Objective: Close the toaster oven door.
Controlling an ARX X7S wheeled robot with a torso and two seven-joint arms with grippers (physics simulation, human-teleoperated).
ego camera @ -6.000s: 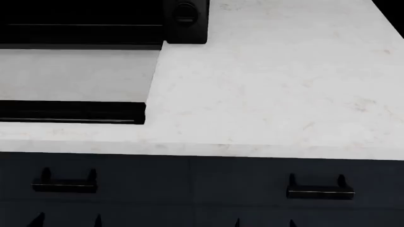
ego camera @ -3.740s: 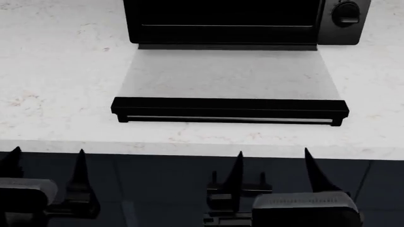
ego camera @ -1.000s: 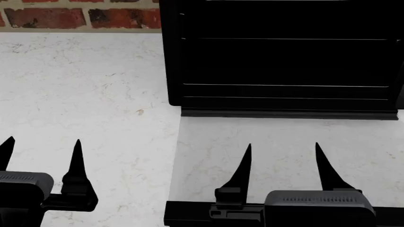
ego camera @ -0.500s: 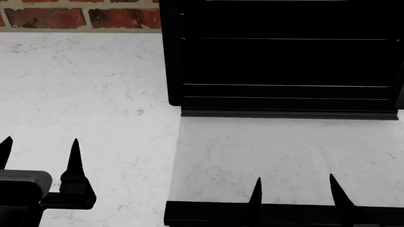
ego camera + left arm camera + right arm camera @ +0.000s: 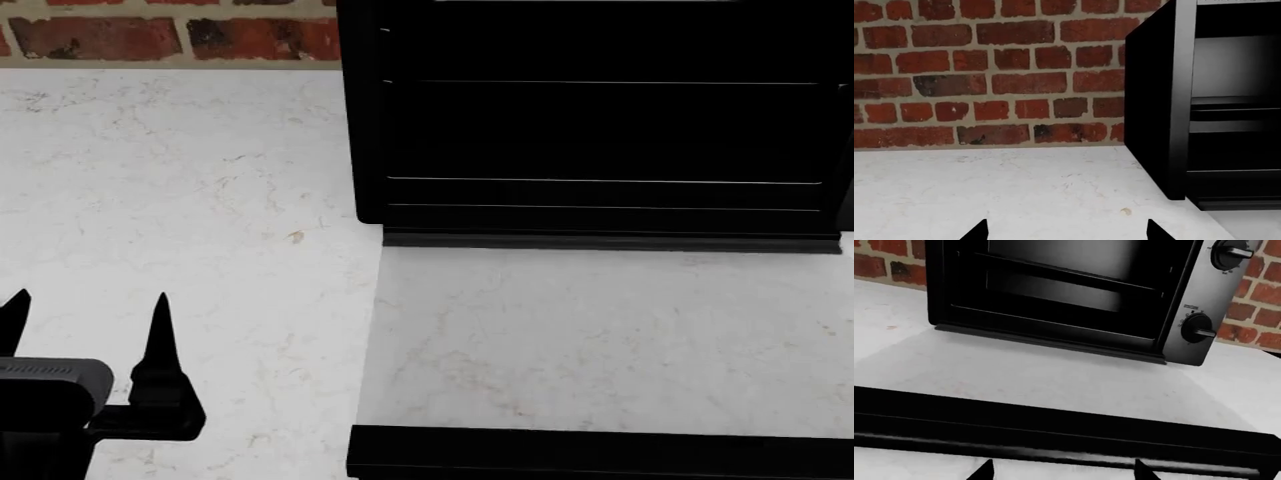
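The toaster oven [image 5: 601, 130] stands at the back right of the counter, its dark cavity crossed by thin rack lines. The toaster oven door [image 5: 601, 330] lies folded down flat, with the counter showing through its glass. Its black bar handle [image 5: 601, 455] is at the near edge. My left gripper [image 5: 88, 310] is open and empty over the counter, left of the door. In the right wrist view my right gripper [image 5: 1062, 472] is open and empty, its tips just on the near side of the handle [image 5: 1054, 435], facing the oven [image 5: 1054, 290]. The right gripper is out of the head view.
The white marble countertop [image 5: 174, 180] runs left of the oven to a red brick wall [image 5: 134, 35]. The left wrist view shows that wall [image 5: 987, 75] and the oven's black side [image 5: 1154, 100]. Two round knobs [image 5: 1197, 330] sit on the oven's right panel.
My right gripper has drawn back over the glass and past the handle, and has dropped out of the head view. The left gripper has barely moved. The door still lies flat.
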